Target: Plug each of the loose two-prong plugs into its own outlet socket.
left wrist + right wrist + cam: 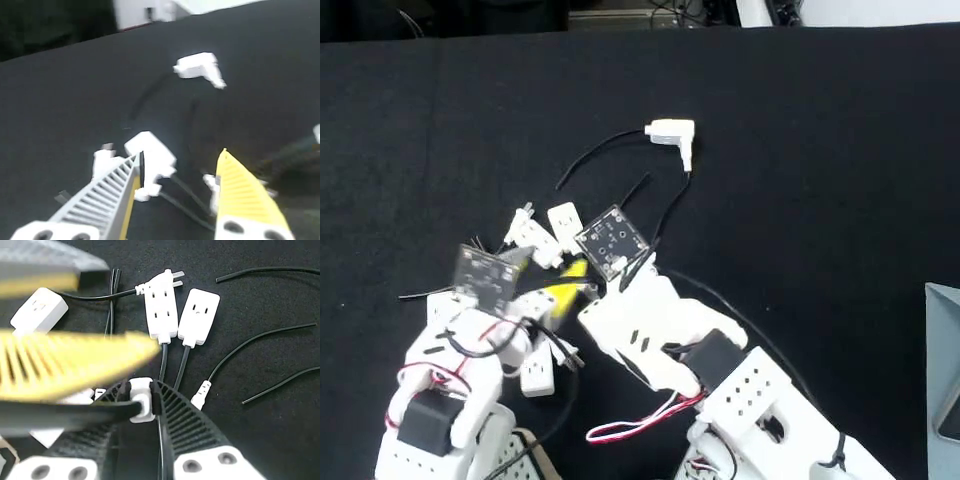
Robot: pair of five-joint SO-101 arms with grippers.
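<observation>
Left gripper (180,154) gapes wide near the sockets (161,310), which lie side by side. Right gripper (141,390) seems clamped on a small white plug (142,407), just beside them. The plug is probably light, hard, slick plastic; pinch its flat sides, well clear of the prongs.

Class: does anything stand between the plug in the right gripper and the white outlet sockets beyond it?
Yes: the yellow finger of the left gripper crosses the gap between the held plug and the nearest outlet socket.

Plug (670,131) just in front of socket cluster (565,222)
</observation>
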